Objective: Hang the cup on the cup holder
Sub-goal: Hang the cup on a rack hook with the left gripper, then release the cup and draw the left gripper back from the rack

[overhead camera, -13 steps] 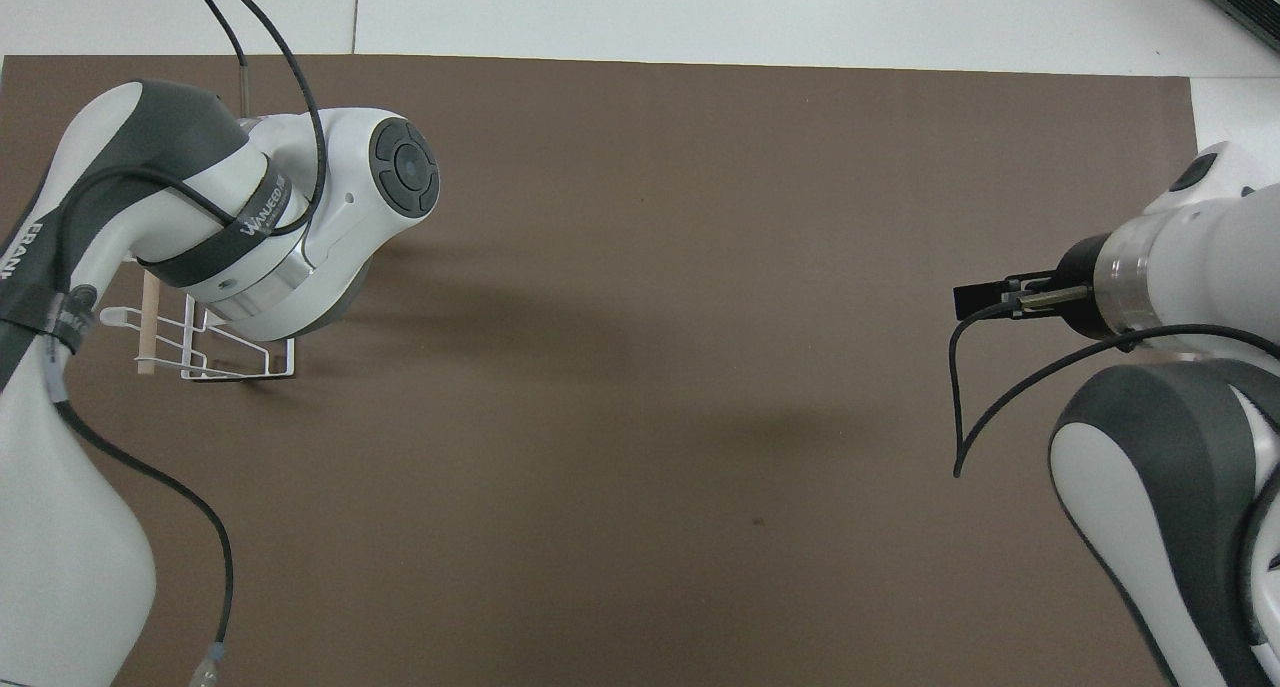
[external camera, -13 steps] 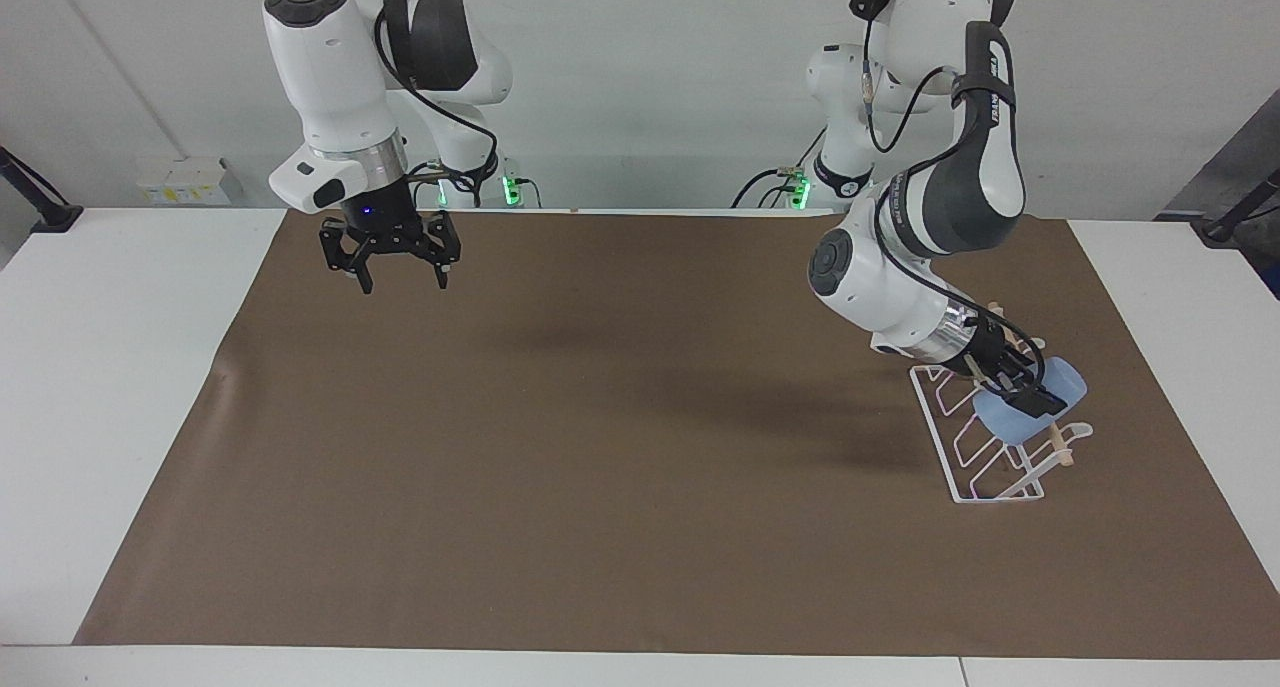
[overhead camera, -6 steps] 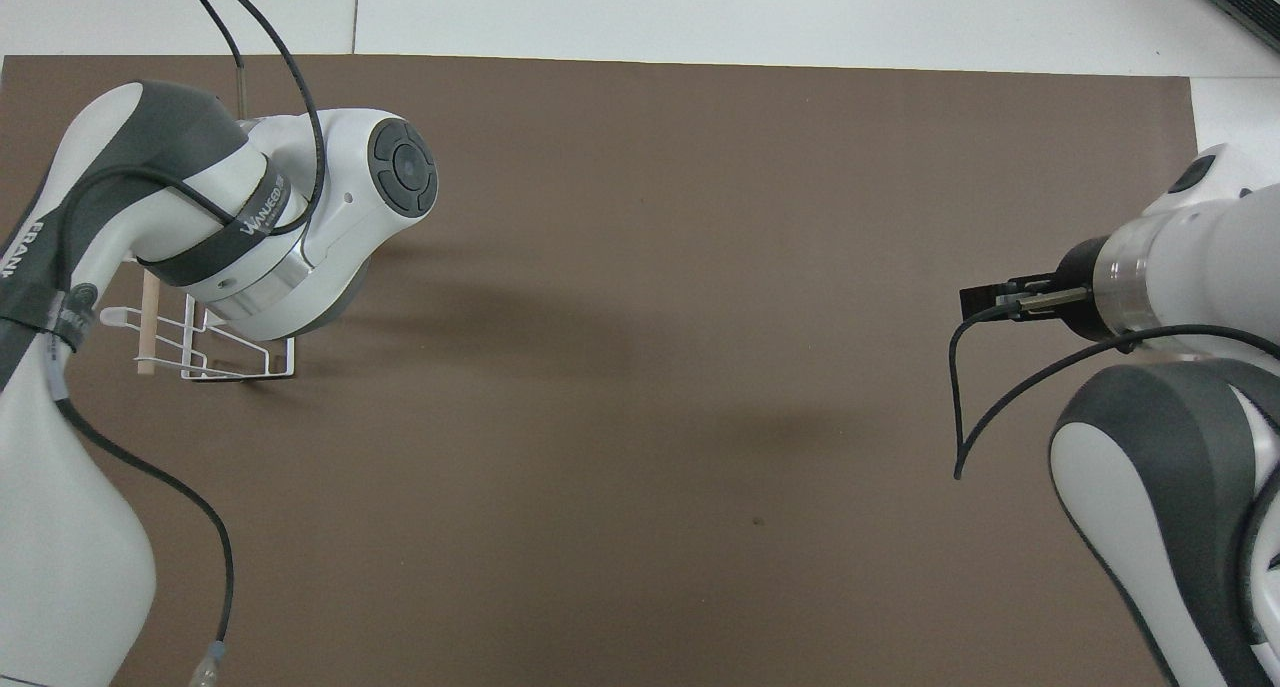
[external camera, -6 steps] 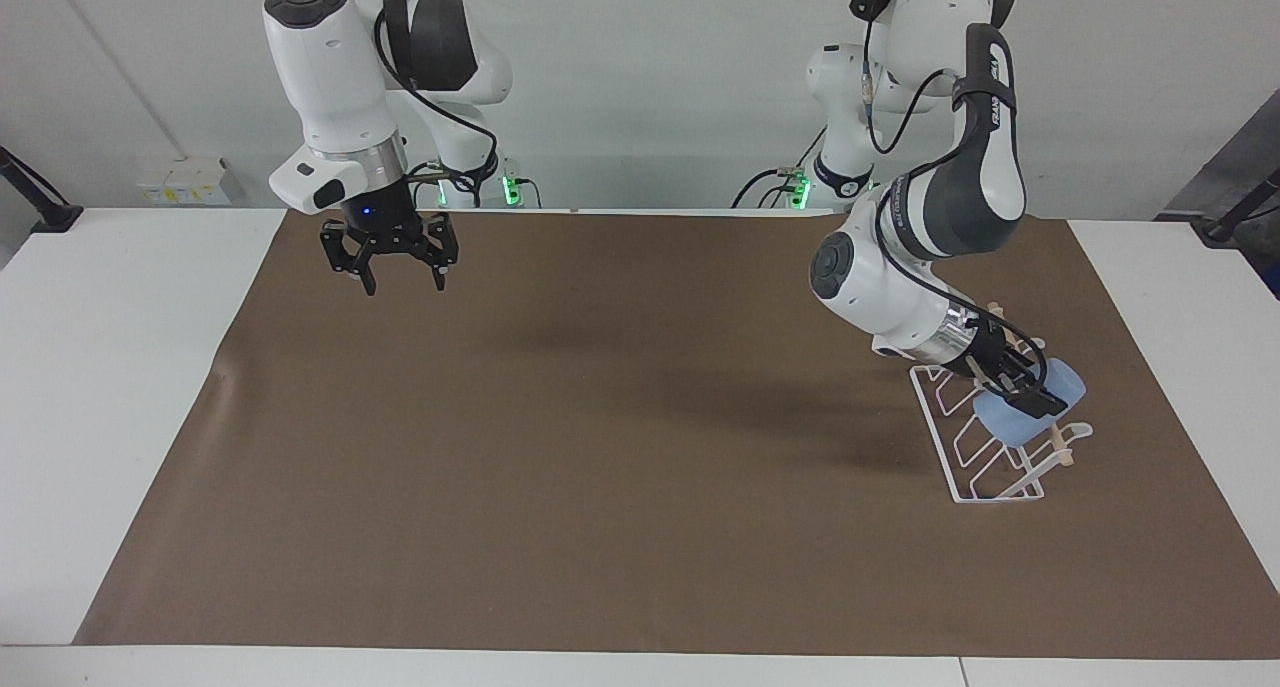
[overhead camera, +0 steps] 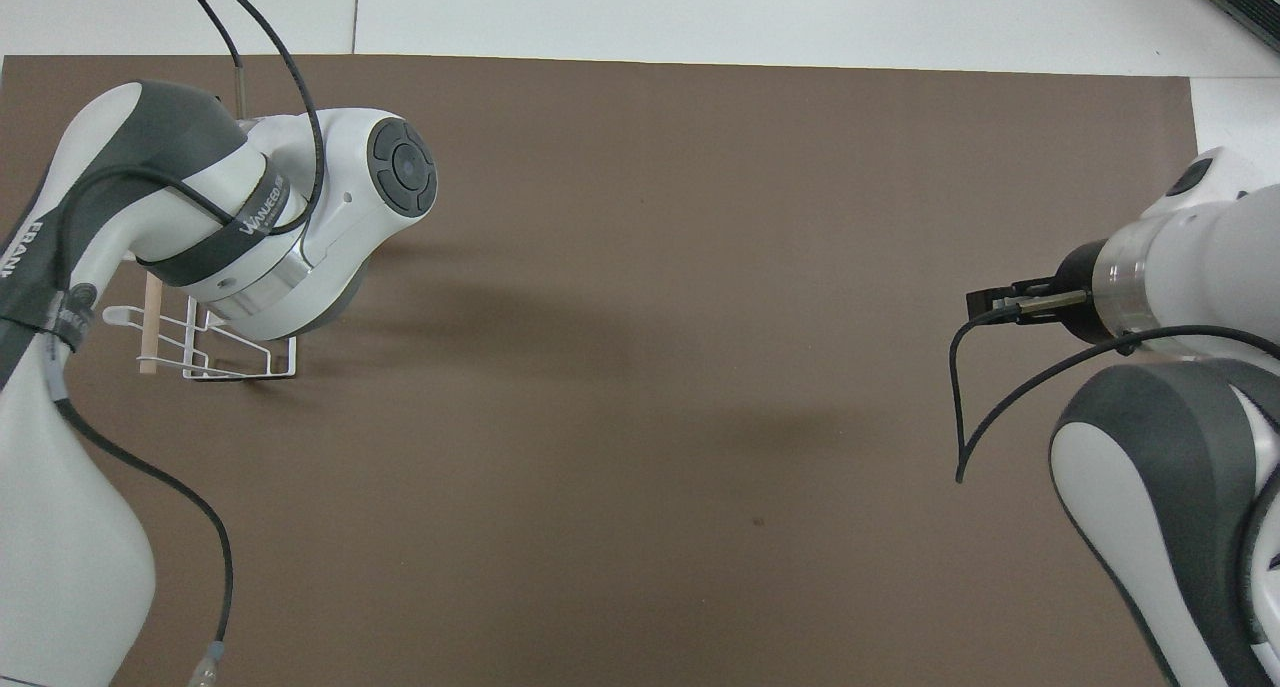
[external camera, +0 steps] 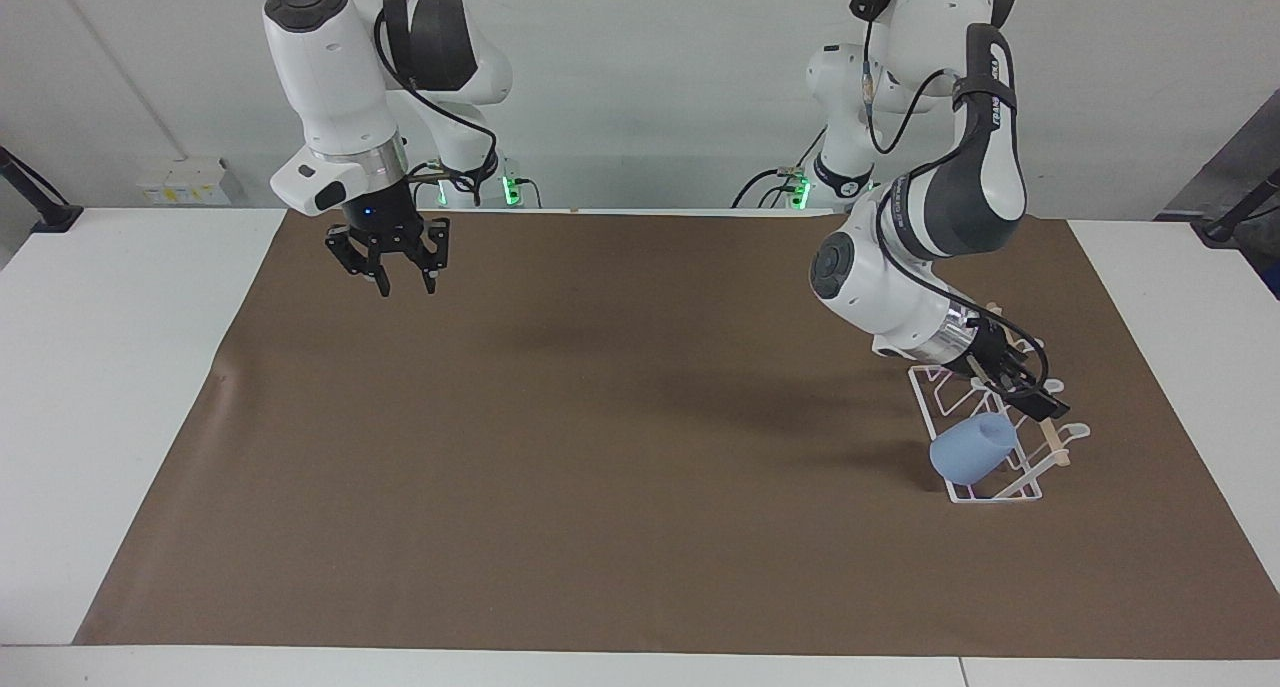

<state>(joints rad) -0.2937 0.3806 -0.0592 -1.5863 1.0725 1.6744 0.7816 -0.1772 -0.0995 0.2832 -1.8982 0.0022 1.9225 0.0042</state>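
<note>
The light-blue cup lies tilted on the end of the white wire cup holder that is farther from the robots, its mouth up toward the wooden rod. I cannot tell whether a prong is inside it. My left gripper is open and empty just above the holder, a little apart from the cup. In the overhead view the left arm hides the cup and this gripper; part of the holder shows. My right gripper waits open and empty above the mat; it also shows in the overhead view.
A brown mat covers most of the white table. The cup holder stands toward the left arm's end of it.
The left gripper let go of the cup, which dropped down the holder to its lower end. The right gripper's fingers have drawn closer together.
</note>
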